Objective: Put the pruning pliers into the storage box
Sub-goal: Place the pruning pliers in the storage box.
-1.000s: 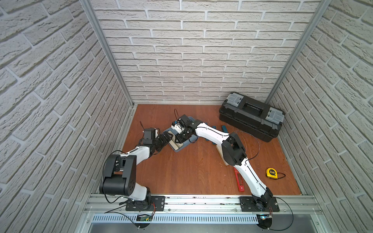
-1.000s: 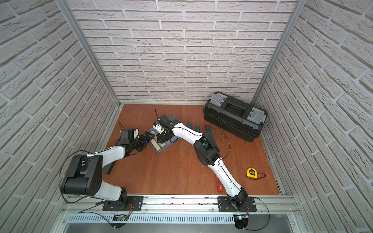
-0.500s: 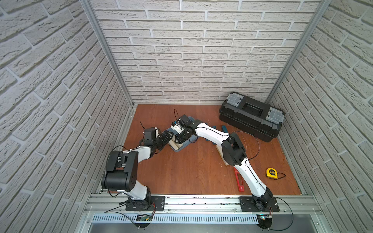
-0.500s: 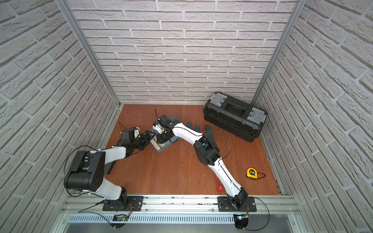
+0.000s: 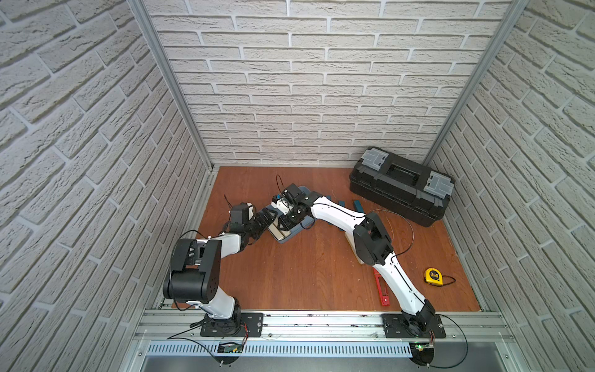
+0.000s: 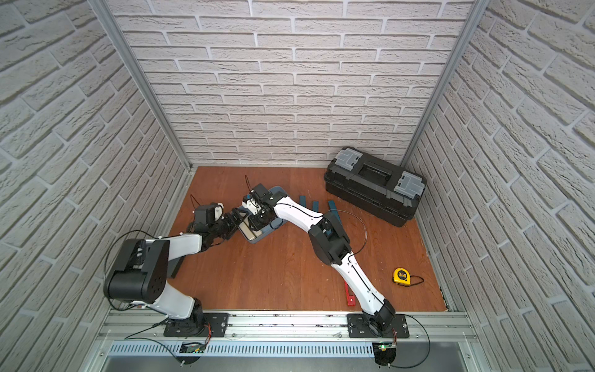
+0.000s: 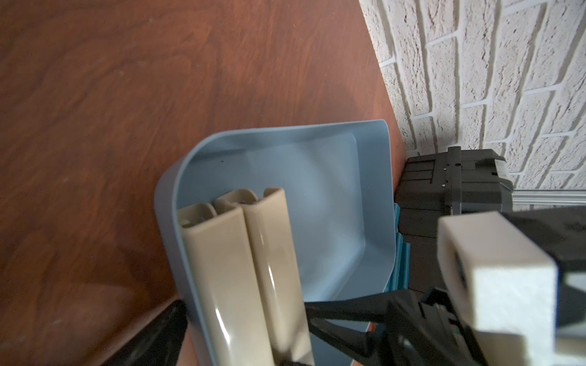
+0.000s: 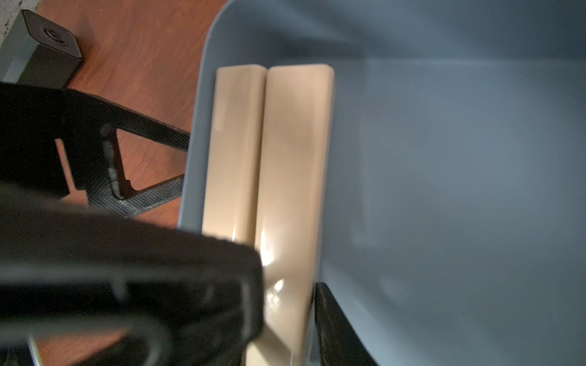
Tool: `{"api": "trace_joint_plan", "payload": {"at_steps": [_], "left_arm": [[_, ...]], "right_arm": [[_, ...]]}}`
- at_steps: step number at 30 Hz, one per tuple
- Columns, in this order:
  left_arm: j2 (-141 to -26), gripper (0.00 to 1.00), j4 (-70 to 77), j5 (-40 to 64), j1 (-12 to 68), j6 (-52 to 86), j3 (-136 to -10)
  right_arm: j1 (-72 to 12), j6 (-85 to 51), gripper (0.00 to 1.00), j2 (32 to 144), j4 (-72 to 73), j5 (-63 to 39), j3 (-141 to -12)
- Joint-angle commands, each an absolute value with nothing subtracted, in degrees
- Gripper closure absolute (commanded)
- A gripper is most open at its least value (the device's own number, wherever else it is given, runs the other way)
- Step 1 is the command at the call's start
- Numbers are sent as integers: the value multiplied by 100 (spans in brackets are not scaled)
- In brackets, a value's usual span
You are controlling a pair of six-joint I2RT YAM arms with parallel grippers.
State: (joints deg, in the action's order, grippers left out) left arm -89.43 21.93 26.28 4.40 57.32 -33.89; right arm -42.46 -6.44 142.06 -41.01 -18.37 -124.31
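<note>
Yellow tape measure (image 5: 433,277): digit "3" on face; other print illegible.

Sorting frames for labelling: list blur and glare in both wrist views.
Right wrist view: right fingers blurred, glare spots on the beige handles, storage box soft. Left wrist view: white block out of focus, bright streaks on the handles.

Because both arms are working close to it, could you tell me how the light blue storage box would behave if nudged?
The storage box looks like thin moulded plastic, so it is probably light. Low-walled on a smooth wooden floor, it would likely slide rather than tip. The beige handles lying along one wall may make it pivot.
</note>
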Motion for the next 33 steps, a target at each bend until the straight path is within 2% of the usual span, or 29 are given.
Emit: {"api": "trace_joint_plan", "payload": {"at_steps": [1, 19, 28, 33], "left_arm": [[-8998, 2, 2494, 2688, 475, 5739, -3331], [-8981, 2, 2477, 2695, 577, 5753, -3426], [-8320, 2, 1544, 2232, 512, 5301, -3461], [-7935, 2, 1331, 2312, 367, 5276, -3384]], "right_arm": [[-4315, -526, 62, 13776, -4118, -2020, -12503], [-4315, -456, 60, 13478, -4226, -1950, -12266], [-4289, -416, 60, 12933, -4184, -1720, -11431], [-4255, -488, 60, 12494, -3985, -1649, -10914]]}}
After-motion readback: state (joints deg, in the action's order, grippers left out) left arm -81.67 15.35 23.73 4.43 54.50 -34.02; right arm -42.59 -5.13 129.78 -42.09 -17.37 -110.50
